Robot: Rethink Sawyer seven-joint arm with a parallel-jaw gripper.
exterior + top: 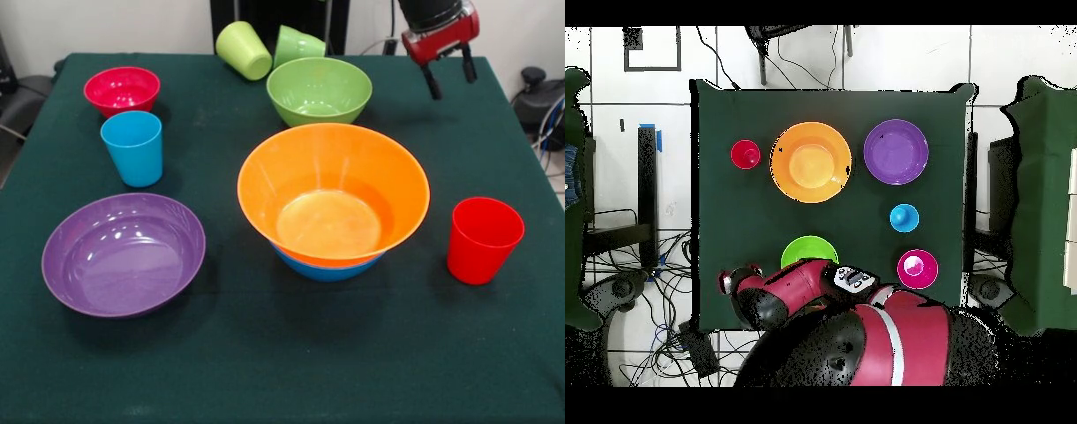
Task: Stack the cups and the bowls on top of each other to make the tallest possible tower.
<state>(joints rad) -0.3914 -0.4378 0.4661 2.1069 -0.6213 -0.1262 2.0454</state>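
Front view: hand (449,78) hangs at top right over the far edge of the surface (265,353), fingers apart, nothing between them. Tower so far = orange bowl (334,194) nested in blue bowl (327,268), centre of the surface. Green bowl (319,90) sits just behind it, upright. Purple bowl (124,253) front left; may be two nested, can't tell. Red bowl (122,89) far left, sky blue cup (132,147) just in front of it. Red cup (484,238) stands right of the tower, well apart from it. Yellow-green cup (244,49) and green cup (298,44) lie tipped at the far edge, behind the green bowl.

Overhead view: arm covers the lower part of the surface; hand itself not clear here. Green bowl (809,251) lies nearest the arm, orange bowl (810,162) beyond it, purple bowl (896,152) and sky blue cup (904,217) to the side, red cup (746,154) at the other side.

Step in hand, as I judge: pick nxt piece, prob. the green bowl since closest. Tips: pinch one rim wall, not across the bowl; lift straight up; centre over the orange bowl before letting go, else it slides on glossy plastic. Keep cups for last; they add height but tip easily.
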